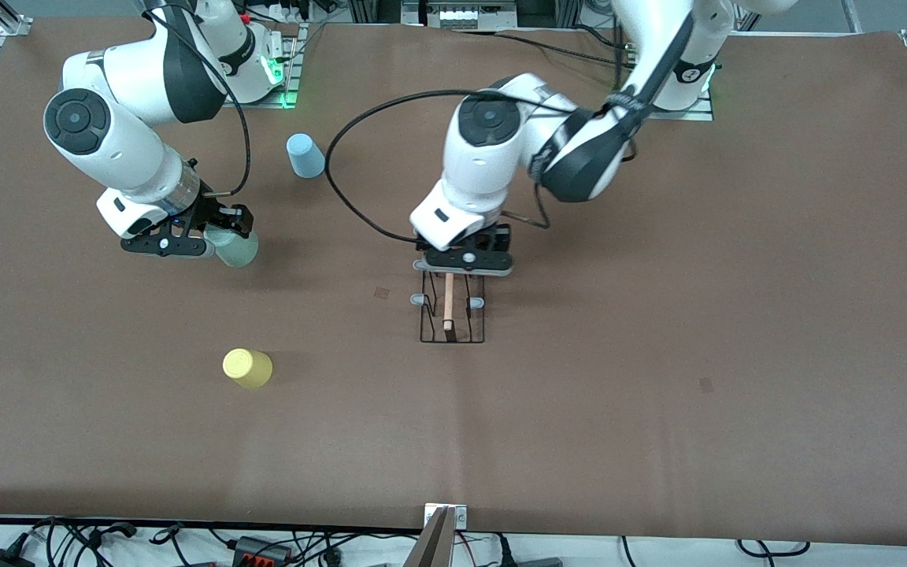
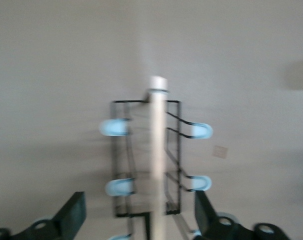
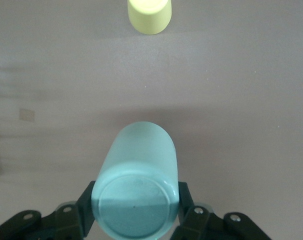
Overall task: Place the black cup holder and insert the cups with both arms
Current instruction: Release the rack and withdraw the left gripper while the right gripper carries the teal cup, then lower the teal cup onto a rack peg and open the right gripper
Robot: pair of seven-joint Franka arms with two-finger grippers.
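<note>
A brown bench [image 1: 658, 315] carries the black holder [image 1: 452, 319] at its middle, standing with its wooden rod on top. The left gripper [image 1: 465, 264] is over the holder's end farther from the front camera, fingers [image 2: 74, 215] spread clear on either side of the rod. The right gripper [image 1: 194, 236], toward the right arm's end, is clamped on the green cup [image 1: 237, 248]. The yellow cup [image 1: 247, 368] stands nearer the camera, the blue cup [image 1: 305, 155] farther away.

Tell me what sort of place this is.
Probably a robotics lab test bench, not a kitchen. Two white arms are bolted along one edge of a table under plain brown covering, loose cables run along its edge nearest the front camera, and only a rack and plastic cups are set out.
</note>
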